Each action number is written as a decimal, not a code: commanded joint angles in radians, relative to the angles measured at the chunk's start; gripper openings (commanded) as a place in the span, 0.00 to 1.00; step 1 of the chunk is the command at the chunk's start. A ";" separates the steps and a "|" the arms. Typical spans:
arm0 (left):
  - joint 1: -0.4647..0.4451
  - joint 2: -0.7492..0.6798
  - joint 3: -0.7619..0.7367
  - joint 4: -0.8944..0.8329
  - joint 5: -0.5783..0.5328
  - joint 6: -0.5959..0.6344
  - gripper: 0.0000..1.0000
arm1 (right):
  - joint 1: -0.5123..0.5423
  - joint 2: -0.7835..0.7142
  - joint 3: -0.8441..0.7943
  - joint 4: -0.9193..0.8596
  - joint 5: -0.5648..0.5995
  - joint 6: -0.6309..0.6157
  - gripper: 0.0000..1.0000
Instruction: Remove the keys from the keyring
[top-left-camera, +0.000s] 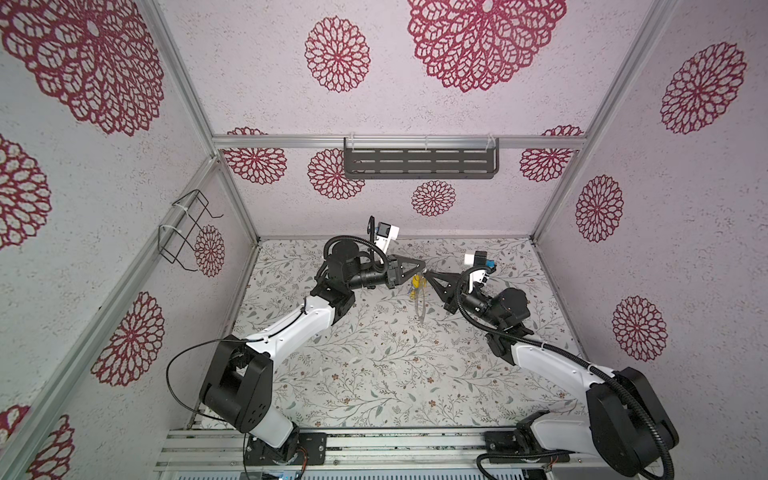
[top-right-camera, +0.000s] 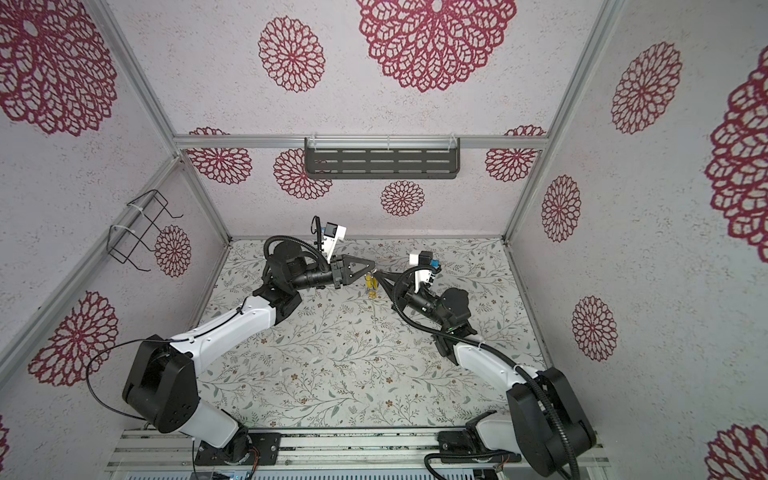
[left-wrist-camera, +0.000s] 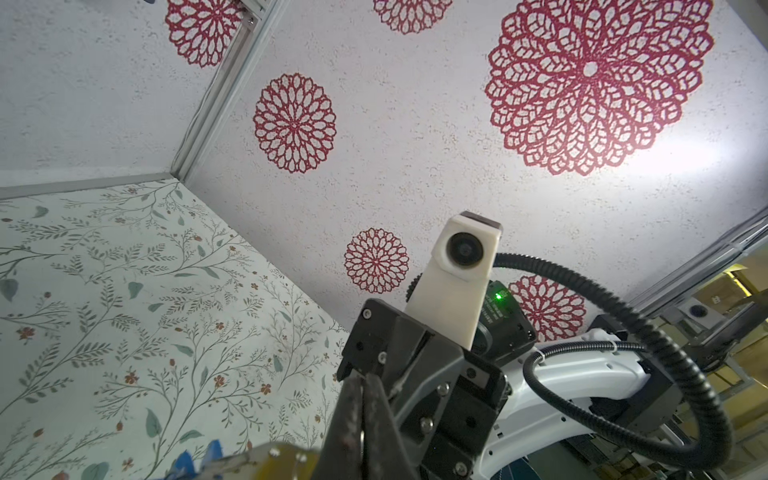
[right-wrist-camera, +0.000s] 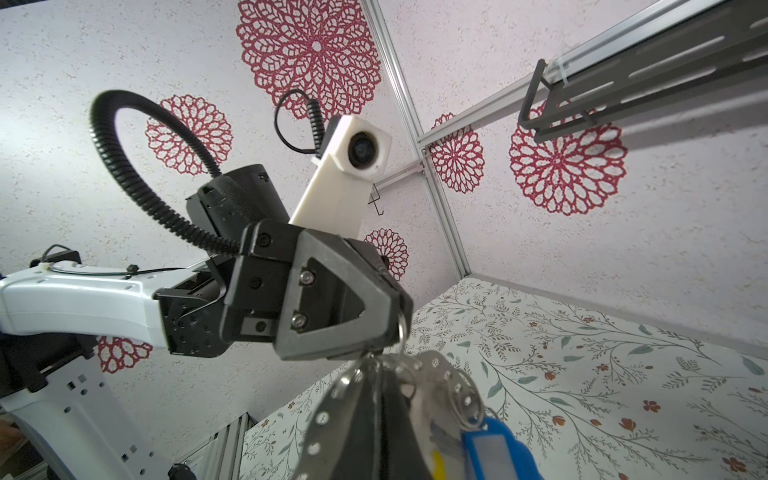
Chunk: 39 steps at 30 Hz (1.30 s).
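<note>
In both top views my two grippers meet tip to tip above the far middle of the table. The right gripper (top-left-camera: 429, 272) (right-wrist-camera: 376, 370) is shut on the rim of the keyring (right-wrist-camera: 332, 399), a grey perforated metal plate that hangs edge-on (top-left-camera: 420, 309) (top-right-camera: 375, 309). Yellow keys (top-left-camera: 415, 286) (top-right-camera: 371, 286) dangle beside it. In the right wrist view a blue key (right-wrist-camera: 494, 449) and a yellow one (right-wrist-camera: 436, 461) hang from small wire rings. The left gripper (top-left-camera: 422, 266) (left-wrist-camera: 363, 378) (right-wrist-camera: 397, 320) is shut, pinching one small wire ring (right-wrist-camera: 401, 328) at the plate's top.
A dark slotted shelf (top-left-camera: 419, 160) hangs on the back wall, well above the arms. A black wire rack (top-left-camera: 187, 228) is fixed to the left wall. The floral table (top-left-camera: 374, 365) stretches toward the metal rails (top-left-camera: 395, 444) at the front.
</note>
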 joint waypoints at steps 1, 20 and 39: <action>-0.006 -0.017 0.021 -0.027 -0.007 0.028 0.02 | 0.005 -0.011 0.044 0.078 -0.026 0.002 0.00; -0.025 -0.021 0.294 -0.723 0.018 0.463 0.00 | -0.136 -0.052 0.275 -0.647 -0.338 -0.148 0.23; -0.049 0.009 0.327 -0.705 0.013 0.451 0.00 | -0.107 -0.036 0.180 -0.385 -0.370 -0.015 0.15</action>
